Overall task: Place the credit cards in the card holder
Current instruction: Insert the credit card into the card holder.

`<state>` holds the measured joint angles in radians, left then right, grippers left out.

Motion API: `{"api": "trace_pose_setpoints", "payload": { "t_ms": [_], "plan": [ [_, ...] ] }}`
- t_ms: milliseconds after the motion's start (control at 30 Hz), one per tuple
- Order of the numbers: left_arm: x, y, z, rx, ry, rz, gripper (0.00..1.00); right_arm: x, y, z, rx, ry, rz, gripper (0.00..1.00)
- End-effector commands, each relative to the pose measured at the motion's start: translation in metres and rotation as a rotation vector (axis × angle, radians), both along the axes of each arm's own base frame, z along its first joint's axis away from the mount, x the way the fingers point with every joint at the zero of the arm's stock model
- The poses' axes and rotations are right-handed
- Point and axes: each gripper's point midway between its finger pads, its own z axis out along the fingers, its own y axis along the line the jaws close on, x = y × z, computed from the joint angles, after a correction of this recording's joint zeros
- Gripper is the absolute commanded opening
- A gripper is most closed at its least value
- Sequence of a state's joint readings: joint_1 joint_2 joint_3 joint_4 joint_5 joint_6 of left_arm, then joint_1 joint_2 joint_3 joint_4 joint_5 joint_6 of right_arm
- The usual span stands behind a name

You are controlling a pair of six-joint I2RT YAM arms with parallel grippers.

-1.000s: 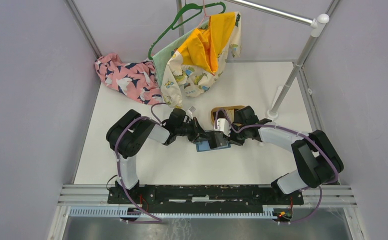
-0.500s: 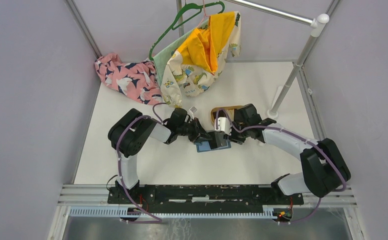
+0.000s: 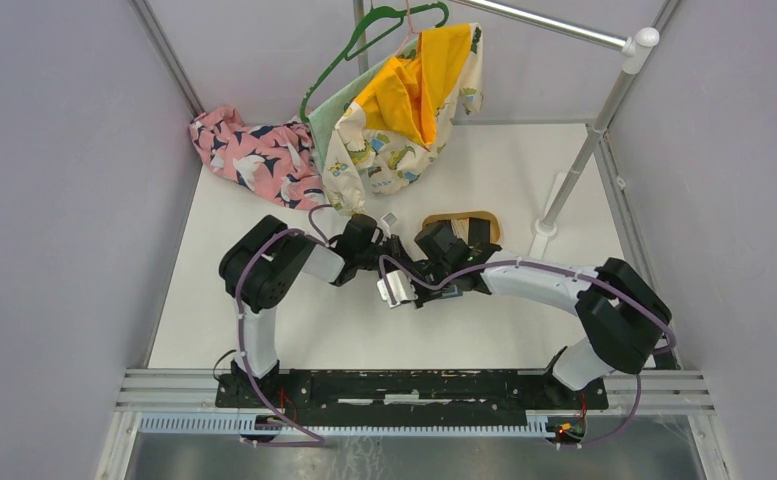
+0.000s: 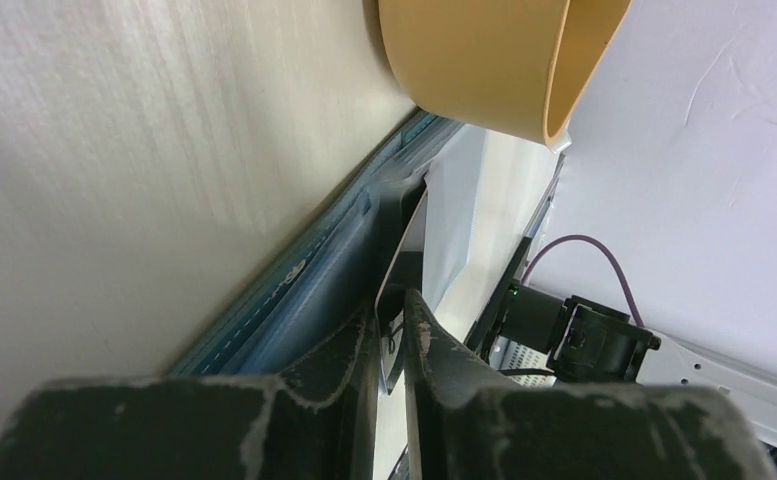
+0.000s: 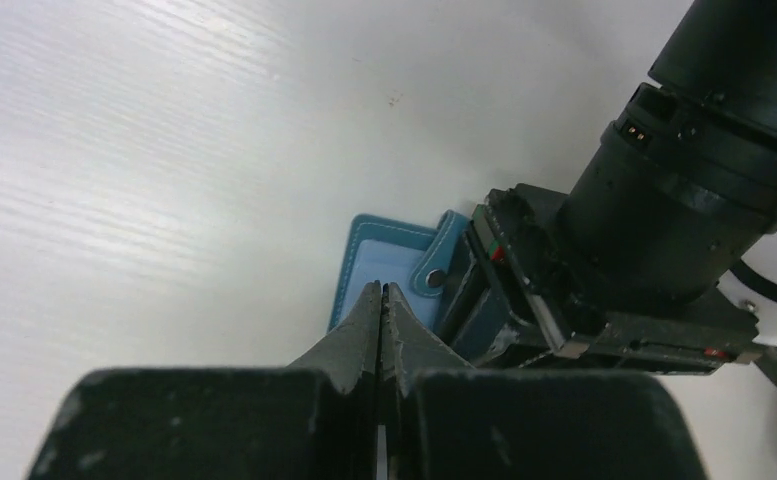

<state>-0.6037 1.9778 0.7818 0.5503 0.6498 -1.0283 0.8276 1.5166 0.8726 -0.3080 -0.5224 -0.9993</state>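
The teal card holder (image 5: 382, 252) lies open on the white table, its snap tab (image 5: 432, 277) up. My right gripper (image 5: 381, 291) is shut, tips over the holder's near edge, and I see nothing held. My left gripper (image 4: 392, 302) is shut on a thin dark credit card (image 4: 405, 245) with a pale edge. The card stands edge-on against the holder's teal side (image 4: 309, 290). In the right wrist view the left gripper's body (image 5: 564, 300) sits right beside the holder. From above, both grippers meet mid-table, left (image 3: 401, 270) and right (image 3: 420, 286), and the right arm hides most of the holder.
An oval tan wooden tray (image 3: 486, 217) sits just behind the grippers and also shows in the left wrist view (image 4: 484, 70). Patterned clothes (image 3: 254, 155) and a hanger with a garment (image 3: 404, 95) lie at the back. A white rail stand (image 3: 544, 228) is at the right.
My right wrist has swung left and forward over the holder, and its white camera block now lies left of it. The holder, visible from above before, is now covered. The left arm barely moved.
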Motion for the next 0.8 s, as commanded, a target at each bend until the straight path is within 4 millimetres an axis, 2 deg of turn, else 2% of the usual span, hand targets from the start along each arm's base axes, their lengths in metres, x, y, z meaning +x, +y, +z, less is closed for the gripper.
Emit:
{"api": "trace_pose_setpoints", "payload": {
  "t_ms": [0, 200, 367, 500, 767],
  "plan": [
    [-0.013, 0.007, -0.026, 0.079, 0.009, -0.056, 0.21, 0.032, 0.016, 0.008, -0.033, -0.12, -0.069, 0.0],
    [-0.012, 0.007, -0.027, 0.083, 0.007, -0.064, 0.21, 0.026, 0.008, -0.017, -0.124, -0.143, -0.039, 0.0],
    [-0.013, 0.006, -0.028, 0.084, 0.008, -0.066, 0.22, 0.038, 0.006, -0.029, -0.185, -0.179, -0.102, 0.0],
    [-0.013, 0.007, -0.028, 0.085, 0.007, -0.067, 0.22, 0.051, -0.008, -0.033, -0.242, -0.238, -0.173, 0.0],
    [-0.011, 0.008, -0.029, 0.101, 0.003, -0.067, 0.27, 0.056, -0.041, -0.038, -0.317, -0.288, -0.232, 0.0]
  ]
}}
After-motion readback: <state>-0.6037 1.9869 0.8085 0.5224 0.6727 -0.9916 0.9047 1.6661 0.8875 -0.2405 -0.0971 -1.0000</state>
